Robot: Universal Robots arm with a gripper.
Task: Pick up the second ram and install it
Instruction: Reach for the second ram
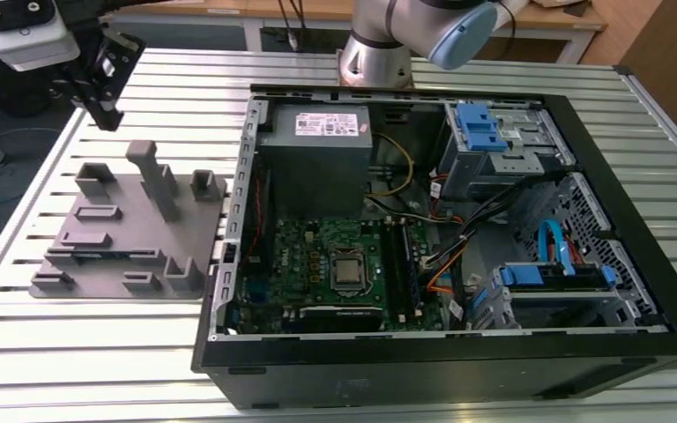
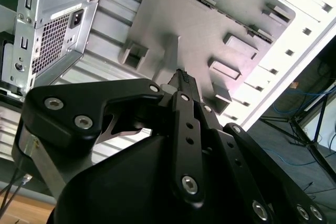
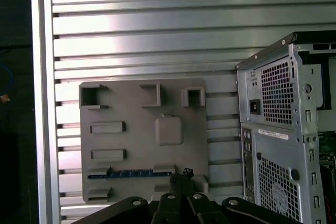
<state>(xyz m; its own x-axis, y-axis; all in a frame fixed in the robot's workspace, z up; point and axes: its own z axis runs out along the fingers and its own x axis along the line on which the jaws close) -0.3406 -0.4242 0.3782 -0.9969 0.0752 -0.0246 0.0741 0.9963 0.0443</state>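
Hovering over the grey fixture plate [image 1: 115, 231] on the worktop [image 1: 80, 352], the tool [image 1: 108, 119] has its fingers pressed together on nothing; the second ram [image 3: 131, 173] sits in a slot of that plate, well apart from the open computer case [image 1: 433, 220]. A descent with fingers unspread, or off-line, would likely strike the thin stick's edge or the tall post [image 1: 156, 181], tilting the stick and spoiling the grasp
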